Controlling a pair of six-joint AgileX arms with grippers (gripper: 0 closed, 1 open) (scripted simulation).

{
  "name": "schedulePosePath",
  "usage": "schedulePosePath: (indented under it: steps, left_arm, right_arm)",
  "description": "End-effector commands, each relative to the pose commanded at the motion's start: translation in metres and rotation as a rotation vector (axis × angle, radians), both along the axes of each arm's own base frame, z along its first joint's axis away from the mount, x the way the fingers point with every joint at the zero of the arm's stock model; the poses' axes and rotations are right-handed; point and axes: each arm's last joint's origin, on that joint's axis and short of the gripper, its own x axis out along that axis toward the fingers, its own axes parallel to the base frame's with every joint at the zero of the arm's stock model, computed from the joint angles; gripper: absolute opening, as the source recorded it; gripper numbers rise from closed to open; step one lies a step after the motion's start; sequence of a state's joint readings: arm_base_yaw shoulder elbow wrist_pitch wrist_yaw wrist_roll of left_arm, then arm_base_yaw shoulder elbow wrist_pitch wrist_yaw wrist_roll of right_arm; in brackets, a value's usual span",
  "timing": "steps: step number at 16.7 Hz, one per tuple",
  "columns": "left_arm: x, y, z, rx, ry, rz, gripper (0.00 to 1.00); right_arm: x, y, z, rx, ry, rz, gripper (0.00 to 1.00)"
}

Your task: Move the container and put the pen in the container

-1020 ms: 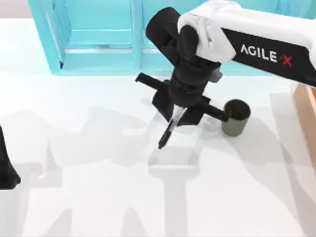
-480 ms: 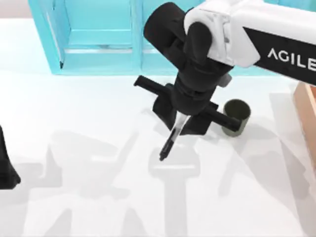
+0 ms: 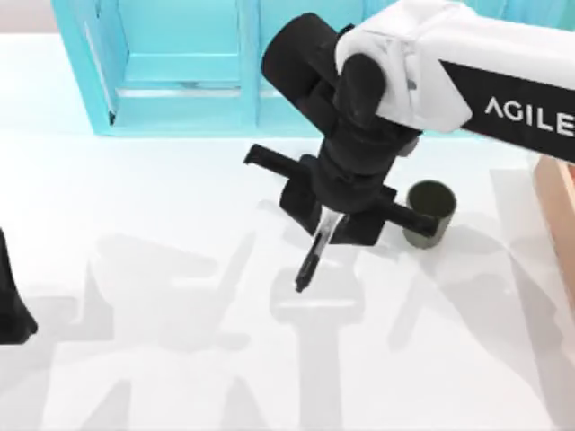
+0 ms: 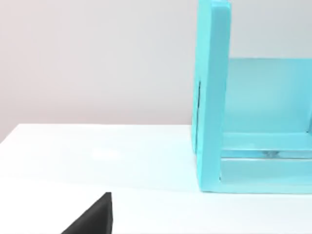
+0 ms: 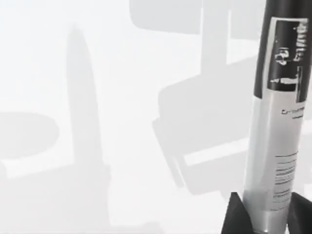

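The right gripper hangs above the white desk, just to the left of the container, and it is closed on the pen. The pen juts out below the gripper, tilted, with its black tip pointing down and away from the container toward the near edge of the desk. In the right wrist view the pen's grey-white barrel (small print runs along it) sits pinched between the two dark fingertips, and its black far end rises against the desk and the shadows lying there.

The container stands upright on the desk, its open mouth facing up, with one dark cross-bar of the right gripper reaching over to its rim. It sits in front of the turquoise shelf unit, and a tan wooden box lies just beyond the container on the side away from the gripper.

The left gripper is parked far off from the container at the desk's left edge; I cannot tell how its fingers are set. The left wrist view looks across the desk at an end wall of the shelf unit.
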State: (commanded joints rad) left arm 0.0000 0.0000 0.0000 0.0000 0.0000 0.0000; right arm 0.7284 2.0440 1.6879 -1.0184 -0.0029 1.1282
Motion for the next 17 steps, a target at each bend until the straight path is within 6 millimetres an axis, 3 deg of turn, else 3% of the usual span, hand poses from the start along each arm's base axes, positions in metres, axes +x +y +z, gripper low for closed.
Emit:
schedulePosePath:
  steps: [4, 10, 13, 17]
  left_arm:
    - [0.000, 0.000, 0.000, 0.000, 0.000, 0.000, 1.00]
    - [0.000, 0.000, 0.000, 0.000, 0.000, 0.000, 1.00]
    - [0.000, 0.000, 0.000, 0.000, 0.000, 0.000, 1.00]
    - [0.000, 0.000, 0.000, 0.000, 0.000, 0.000, 1.00]
  right_arm:
    - [0.003, -0.003, -0.025, -0.076, -0.188, 0.130, 0.00]
    - [-0.002, -0.017, -0.063, -0.295, -0.615, 0.303, 0.00]
    - [-0.014, -0.025, -0.069, -0.423, -0.845, 0.317, 0.00]
    - [-0.039, -0.036, -0.058, -0.561, -1.114, 0.235, 0.00]
